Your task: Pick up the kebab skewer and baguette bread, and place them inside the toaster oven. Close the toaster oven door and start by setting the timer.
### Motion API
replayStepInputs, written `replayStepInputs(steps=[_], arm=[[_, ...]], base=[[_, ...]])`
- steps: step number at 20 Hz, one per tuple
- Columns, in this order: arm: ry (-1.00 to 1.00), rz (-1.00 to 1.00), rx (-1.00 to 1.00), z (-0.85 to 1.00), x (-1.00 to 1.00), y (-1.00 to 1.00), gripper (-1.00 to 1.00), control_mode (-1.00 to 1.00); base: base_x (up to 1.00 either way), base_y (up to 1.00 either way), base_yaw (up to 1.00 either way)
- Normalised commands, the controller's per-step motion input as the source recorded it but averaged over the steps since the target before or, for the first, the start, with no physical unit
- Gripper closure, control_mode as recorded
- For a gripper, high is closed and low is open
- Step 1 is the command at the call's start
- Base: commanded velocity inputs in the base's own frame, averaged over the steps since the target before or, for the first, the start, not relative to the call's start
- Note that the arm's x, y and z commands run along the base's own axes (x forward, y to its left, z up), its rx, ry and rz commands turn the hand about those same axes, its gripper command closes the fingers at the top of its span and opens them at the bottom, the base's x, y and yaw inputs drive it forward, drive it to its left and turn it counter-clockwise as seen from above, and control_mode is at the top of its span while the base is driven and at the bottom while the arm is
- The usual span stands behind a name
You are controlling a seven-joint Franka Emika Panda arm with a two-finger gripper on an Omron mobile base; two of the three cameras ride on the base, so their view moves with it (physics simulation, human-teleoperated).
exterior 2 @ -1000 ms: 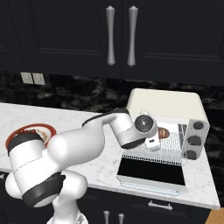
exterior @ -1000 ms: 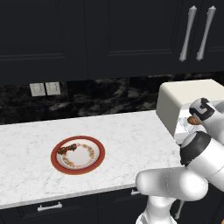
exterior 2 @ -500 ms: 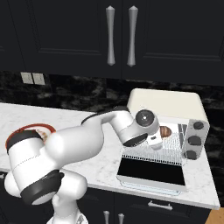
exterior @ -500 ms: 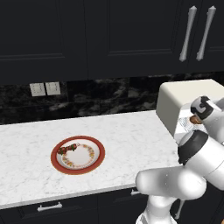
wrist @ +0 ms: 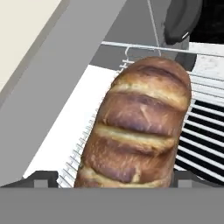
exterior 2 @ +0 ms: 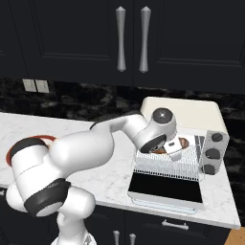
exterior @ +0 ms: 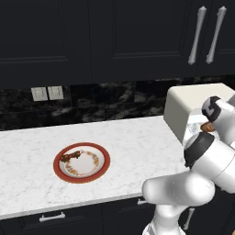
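End effector (exterior 2: 175,152) has edged deeper into the toaster oven (exterior 2: 191,115), jaws wide, baguette bread (wrist: 138,127) resting on the rack between them, apparently released; kebab skewer (exterior: 70,157) remains on the plate (exterior: 81,162).

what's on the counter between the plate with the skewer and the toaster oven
Nothing: in the left base view the white marble counter is bare between the red-rimmed plate holding the kebab skewer and the toaster oven.

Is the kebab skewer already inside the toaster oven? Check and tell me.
No, the kebab skewer lies on the red-rimmed plate on the counter, well left of the toaster oven.
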Motion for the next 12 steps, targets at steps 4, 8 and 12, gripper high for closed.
replayStepInputs(steps=[4,8,12], arm=[[0.38,0.11,0.0,-0.1,0.0,0.0,-1.0,-1.0],[0.24,0.11,0.0,-0.23,0.07,0.0,-1.0,-1.0],[-0.02,0.04,0.03,-0.06,-0.01,0.0,-1.0,-1.0]], base=[[0.0,0.0,0.0],[0.0,0.0,0.0],[0.0,0.0,0.0]])
